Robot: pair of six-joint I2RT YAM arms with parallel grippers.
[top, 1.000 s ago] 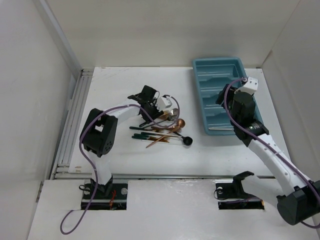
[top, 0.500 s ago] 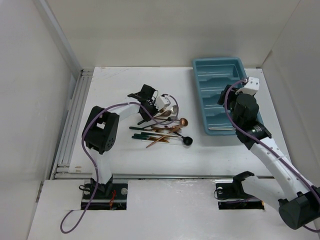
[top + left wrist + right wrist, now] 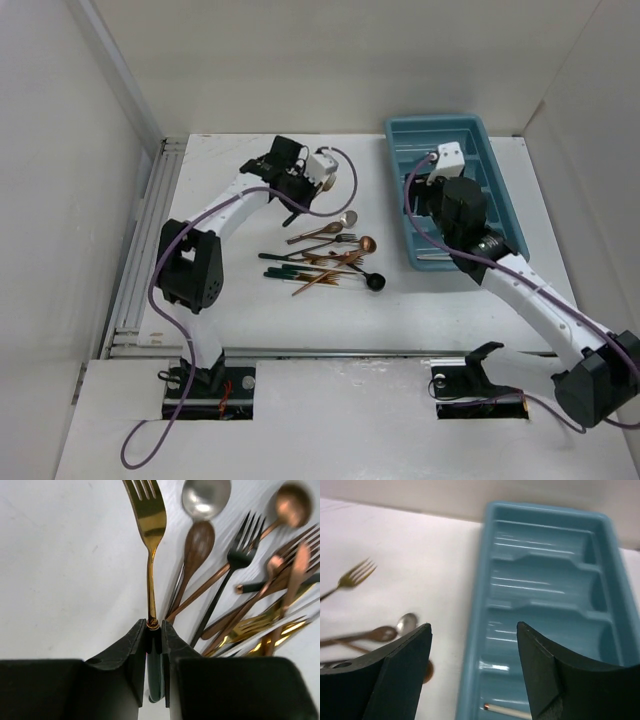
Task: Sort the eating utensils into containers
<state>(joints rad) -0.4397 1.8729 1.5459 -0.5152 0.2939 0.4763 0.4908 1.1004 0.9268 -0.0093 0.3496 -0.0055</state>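
Left gripper (image 3: 154, 630) clenched on the dark green handle of a gold fork (image 3: 150, 525), tines pointing straight ahead. It is gripped at the handle end, likely so the fork runs in line with the fingers and can go lengthwise into a slot. The other utensils (image 3: 330, 262) lie heaped on the table (image 3: 240, 320), left of the teal tray (image 3: 545, 509). Right gripper (image 3: 472, 627) hovers over that tray, jaws spread with nothing between them — probably waiting its turn; one slim piece (image 3: 506, 711) lies in the nearest compartment.
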